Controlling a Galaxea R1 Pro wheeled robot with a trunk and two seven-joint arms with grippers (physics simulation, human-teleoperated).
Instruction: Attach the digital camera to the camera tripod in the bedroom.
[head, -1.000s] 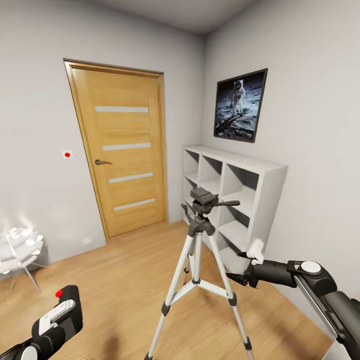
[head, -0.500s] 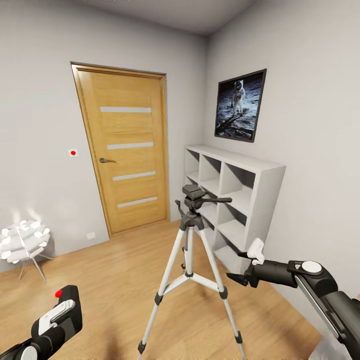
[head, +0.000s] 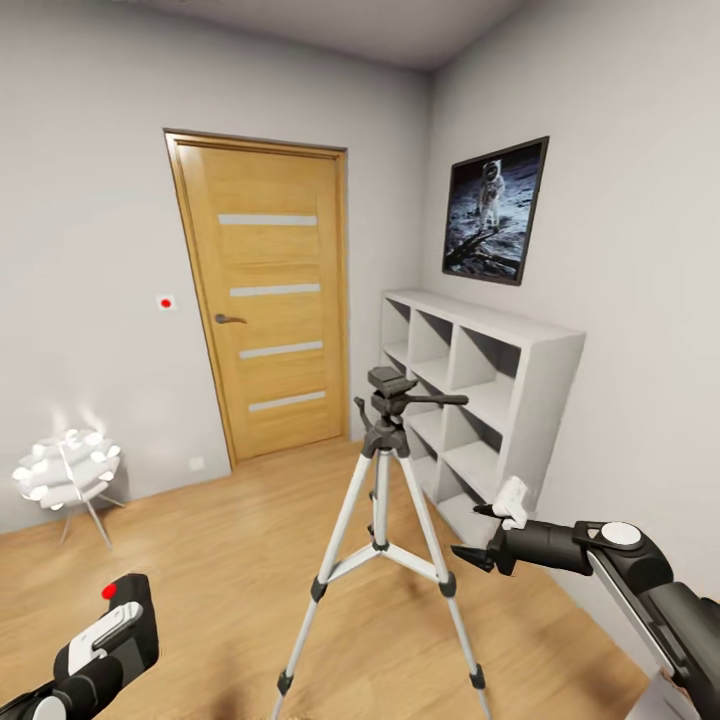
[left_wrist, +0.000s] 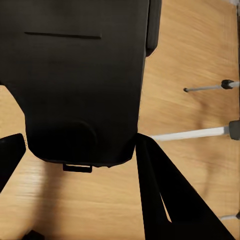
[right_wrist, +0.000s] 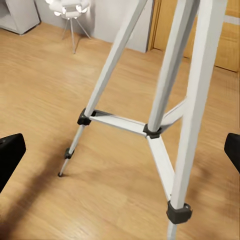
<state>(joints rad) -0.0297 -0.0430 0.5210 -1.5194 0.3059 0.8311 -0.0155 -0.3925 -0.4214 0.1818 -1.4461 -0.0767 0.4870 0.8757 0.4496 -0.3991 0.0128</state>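
The left gripper (head: 100, 650) is clamped on the digital camera (head: 125, 610), red button up, low and well off to the left of the camera tripod (head: 385, 520). The right gripper (head: 480, 535) is spread wide with nothing in it, just right of the tripod's legs. The tripod stands on the wood floor (head: 230, 560) between both grippers, in front of the white cube shelf (head: 500, 390).

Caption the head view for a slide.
Left gripper holding the digital camera near the camera tripod, right gripper open beside it.

Wooden door (head: 265, 300), white cube shelf (head: 480, 400), light plank floor (head: 220, 570).
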